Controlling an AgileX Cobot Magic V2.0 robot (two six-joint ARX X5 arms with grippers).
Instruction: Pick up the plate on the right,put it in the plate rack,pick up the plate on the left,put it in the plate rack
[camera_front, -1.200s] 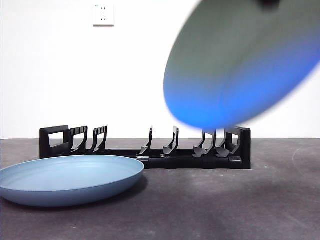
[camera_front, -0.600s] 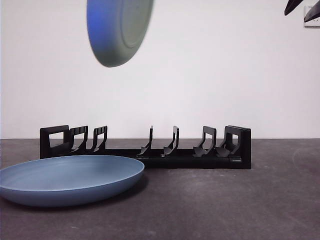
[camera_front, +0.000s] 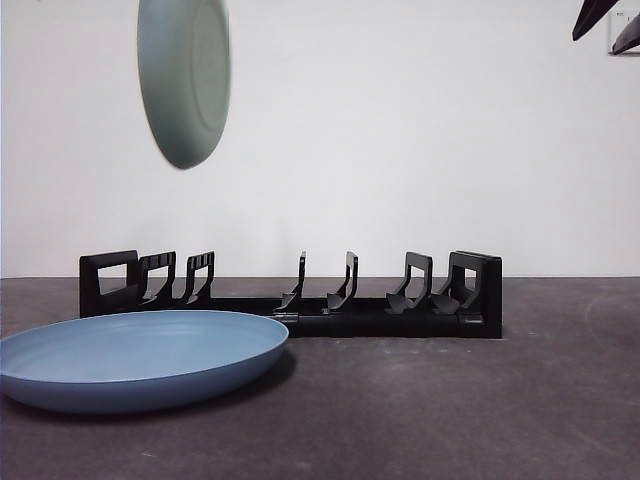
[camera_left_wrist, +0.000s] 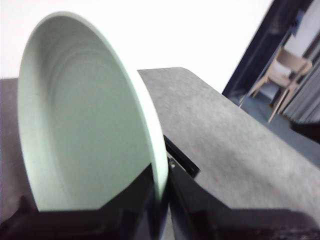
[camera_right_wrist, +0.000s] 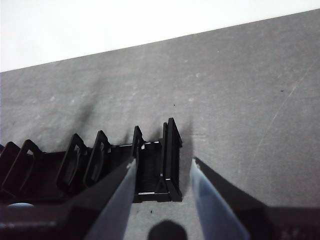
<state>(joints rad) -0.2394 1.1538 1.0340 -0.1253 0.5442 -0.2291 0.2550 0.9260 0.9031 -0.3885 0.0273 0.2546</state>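
Note:
A pale green plate hangs high at the upper left of the front view, nearly on edge, above the left end of the plate rack. My left gripper is shut on the green plate's rim. On the table in front of the rack's left half, a blue plate lies flat. The right gripper is open and holds nothing, hovering high, to the right of the rack's right end. In the front view it shows only as black tips at the top right corner.
The dark grey table runs wide in front of and to the right of the rack. A white wall stands behind. In the left wrist view, a chair stands beyond the table's far edge.
The green plate has swung from the upper right across to the upper left and turned more edge-on. The blue plate and the rack have stayed put.

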